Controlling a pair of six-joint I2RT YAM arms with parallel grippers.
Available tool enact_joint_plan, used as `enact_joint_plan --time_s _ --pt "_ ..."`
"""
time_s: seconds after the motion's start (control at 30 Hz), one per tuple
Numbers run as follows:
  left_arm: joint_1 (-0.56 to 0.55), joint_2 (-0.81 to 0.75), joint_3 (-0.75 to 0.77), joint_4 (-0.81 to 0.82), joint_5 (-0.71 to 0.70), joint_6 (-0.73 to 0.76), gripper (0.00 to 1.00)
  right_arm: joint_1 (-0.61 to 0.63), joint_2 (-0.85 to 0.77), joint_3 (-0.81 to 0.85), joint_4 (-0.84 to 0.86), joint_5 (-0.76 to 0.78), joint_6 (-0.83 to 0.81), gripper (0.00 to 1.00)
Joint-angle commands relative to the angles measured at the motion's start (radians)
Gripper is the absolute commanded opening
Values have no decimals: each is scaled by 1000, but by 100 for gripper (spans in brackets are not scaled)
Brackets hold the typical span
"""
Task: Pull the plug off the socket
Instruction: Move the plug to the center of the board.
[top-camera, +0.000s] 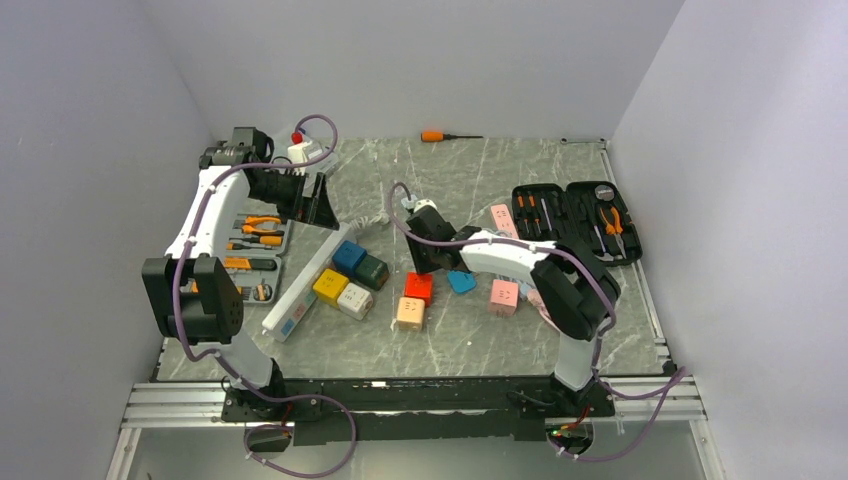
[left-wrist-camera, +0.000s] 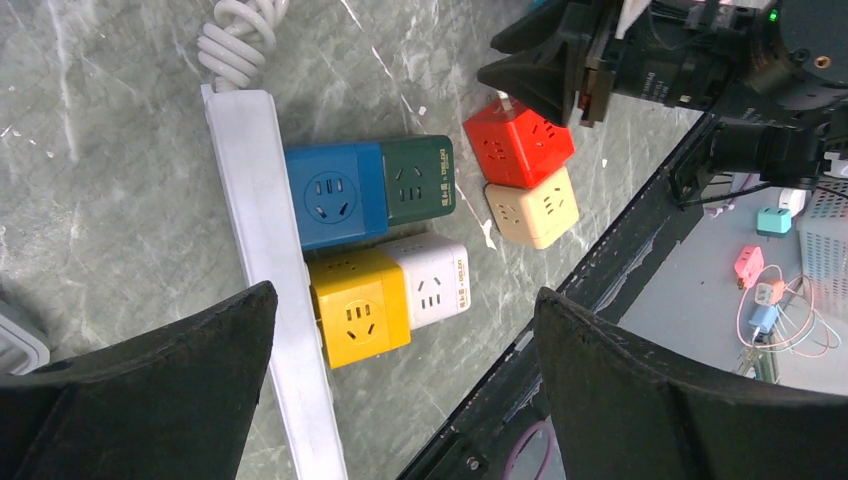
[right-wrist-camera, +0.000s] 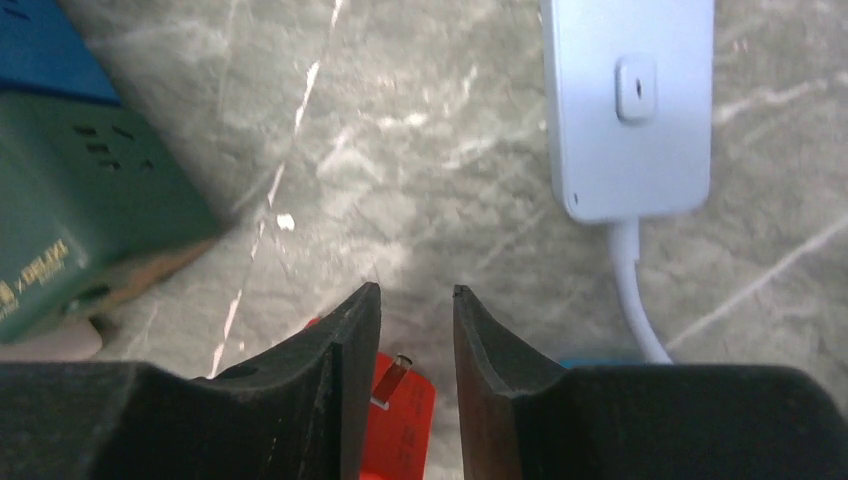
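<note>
Bench (top-camera: 480, 180): grey marble pattern, white veins. Mid-bench sockets: blue cube (top-camera: 349, 256), dark green cube (top-camera: 372, 271), yellow cube (top-camera: 330, 285), white cube (top-camera: 355, 300), red cube (top-camera: 418, 287), beige cube (top-camera: 410, 313), pink cube (top-camera: 503, 296); power strip (top-camera: 300, 295) white. Screwdriver (top-camera: 432, 135) at far edge has an orange handle; tool case (top-camera: 575, 220) by right edge is black.

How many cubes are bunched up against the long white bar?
4: the blue cube and yellow cube touch the bar; the green cube sits beside blue, the white cube beside yellow.
</note>
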Motion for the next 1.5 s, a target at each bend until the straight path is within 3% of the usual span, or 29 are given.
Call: enact_joint_plan --time_s 0.0,0.33,0.53,0.73,0.97,1.1,1.33,1.47 --pt "2 -42 2 1 10 29 99 4 -129 -67 -5 37 82 34" --pt "1 -37 -3 0 9 49 99 68 -333 -253 -42 58 208 33" --pt "1 -38 -7 3 10 51 99 171 -329 -247 -58 56 226 30" --pt "1 -43 -4 -3 6 61 99 198 -405 -249 -206 86 252 24" --pt "-11 -24 -6 -8 21 85 99 250 -688 -217 -577 43 367 64" --pt "-57 1 37 -67 -16 125 99 284 -743 -191 -638 -20 356 82" --pt "-64 -1 49 -105 -22 159 99 348 -628 -230 -443 86 136 88" --pt "-64 -10 60 -128 -48 174 99 418 -494 -186 -483 173 52 88"
